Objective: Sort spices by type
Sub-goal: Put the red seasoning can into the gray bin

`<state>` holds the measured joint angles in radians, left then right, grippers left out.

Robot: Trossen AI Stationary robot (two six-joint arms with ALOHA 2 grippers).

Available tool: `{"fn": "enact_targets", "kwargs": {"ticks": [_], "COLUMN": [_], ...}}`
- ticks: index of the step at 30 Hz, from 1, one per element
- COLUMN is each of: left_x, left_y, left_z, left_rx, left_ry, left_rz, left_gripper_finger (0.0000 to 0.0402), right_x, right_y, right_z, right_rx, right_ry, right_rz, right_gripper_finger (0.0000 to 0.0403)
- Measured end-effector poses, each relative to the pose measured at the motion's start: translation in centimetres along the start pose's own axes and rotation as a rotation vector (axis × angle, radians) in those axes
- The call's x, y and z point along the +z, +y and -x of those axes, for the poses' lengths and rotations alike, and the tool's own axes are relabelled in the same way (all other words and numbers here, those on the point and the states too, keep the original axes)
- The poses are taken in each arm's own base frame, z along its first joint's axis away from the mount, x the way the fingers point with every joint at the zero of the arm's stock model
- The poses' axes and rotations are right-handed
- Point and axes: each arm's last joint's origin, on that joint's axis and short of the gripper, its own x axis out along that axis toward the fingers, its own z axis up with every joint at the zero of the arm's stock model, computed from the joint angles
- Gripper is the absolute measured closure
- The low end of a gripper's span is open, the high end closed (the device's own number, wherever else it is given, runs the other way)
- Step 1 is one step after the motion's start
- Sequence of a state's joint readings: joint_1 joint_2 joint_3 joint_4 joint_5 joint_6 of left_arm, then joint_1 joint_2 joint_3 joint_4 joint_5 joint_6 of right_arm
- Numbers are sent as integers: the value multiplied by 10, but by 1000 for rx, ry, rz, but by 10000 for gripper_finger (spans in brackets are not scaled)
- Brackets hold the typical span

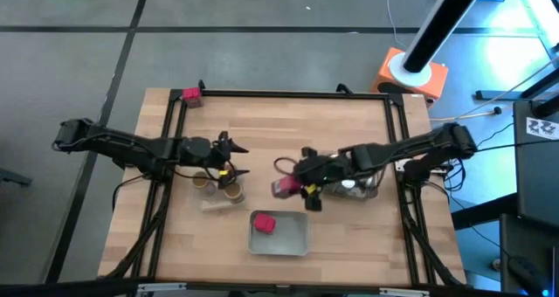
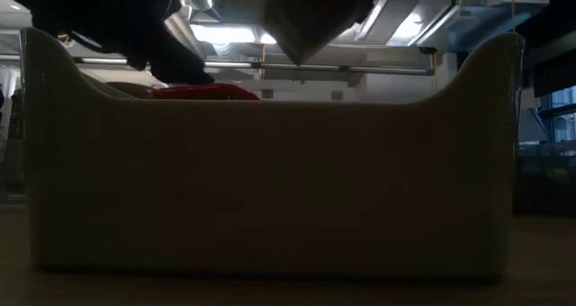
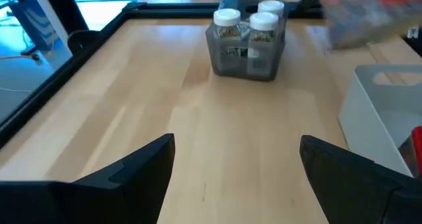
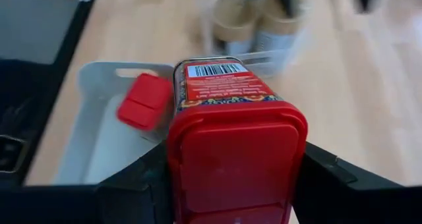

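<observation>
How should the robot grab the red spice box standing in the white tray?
Probably from straight above, fingers across the narrow sides of the red spice box. It stands upright near a corner of the white tray, whose walls block a sideways approach. The right gripper already holds another.

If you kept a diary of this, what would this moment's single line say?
right end effector: shut on red spice tin, above table | grey tray: one red tin inside | left end effector: open, by cork tubs

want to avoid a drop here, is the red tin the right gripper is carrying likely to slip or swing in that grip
Probably stable: the red tin looks rigid and flat-sided, and the right gripper is clamped across its two flanks. Its glossy red lid and printed sides may be somewhat slippery. It sticks well out past the fingers, so it could pivot if jolted above the grey tray.
</observation>
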<state>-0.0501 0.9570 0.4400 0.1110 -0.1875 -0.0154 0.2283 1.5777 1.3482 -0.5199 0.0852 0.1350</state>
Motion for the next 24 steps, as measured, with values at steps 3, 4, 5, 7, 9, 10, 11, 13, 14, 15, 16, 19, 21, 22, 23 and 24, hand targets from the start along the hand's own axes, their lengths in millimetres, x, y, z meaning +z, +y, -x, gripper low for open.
{"fn": "enact_targets", "kwargs": {"ticks": [3, 4, 5, 7, 9, 10, 11, 13, 14, 15, 16, 19, 21, 22, 23, 24], "left_x": [-4, -5, -5, -4, -4, -3, -4, -4, -3, -3, -3, -3, -3, -3, -3, -3], "left_y": [-1, -1, -2, -3, -4, -4, -4, -5, -5, -5, -5, -4, -4, -5, -5, -5], "left_z": [0, 0, 0, 0, 1, 1, 1, 1, 1, 1, 1, 1, 1, 1, 1, 1], "left_rx": [-4, -6, -8, -12, -17, -20, -21, -22, -22, -22, -22, -22, -22, -22, -22, -22], "left_ry": [11, 17, 14, 9, 6, 3, 5, 2, 1, 2, -3, -1, -2, -2, -1, -1], "left_rz": [14, 21, 23, 23, 21, 18, 16, 16, 16, 16, 16, 20, 24, 28, 30, 35], "left_gripper_finger": [92, 92, 92, 92, 92, 92, 92, 92, 92, 92, 92, 92, 92, 92, 92, 92], "right_x": [5, 8, 8, 9, 8, 8, 6, 2, -1, -3, -5, -10, -14, -15, -17, -19], "right_y": [14, 19, 23, 32, 41, 44, 48, 55, 58, 61, 63, 68, 69, 68, 67, 68], "right_z": [-16, -20, -24, -31, -39, -42, -45, -52, -54, -56, -58, -66, -74, -77, -80, -83], "right_rx": [59, 76, 82, 96, 104, 111, 121, 132, 134, 135, 133, 127, 117, 110, 103, 100], "right_ry": [59, 73, 108, 176, 234, 259, 290, 339, 355, 366, 375, 402, 426, 433, 446, 455], "right_rz": [0, -5, -7, -14, -27, -38, -46, -54, -48, -43, -41, -51, -64, -68, -70, -70], "right_gripper_finger": [187, 187, 187, 187, 187, 187, 187, 187, 187, 187, 187, 187, 187, 187, 187, 187]}}
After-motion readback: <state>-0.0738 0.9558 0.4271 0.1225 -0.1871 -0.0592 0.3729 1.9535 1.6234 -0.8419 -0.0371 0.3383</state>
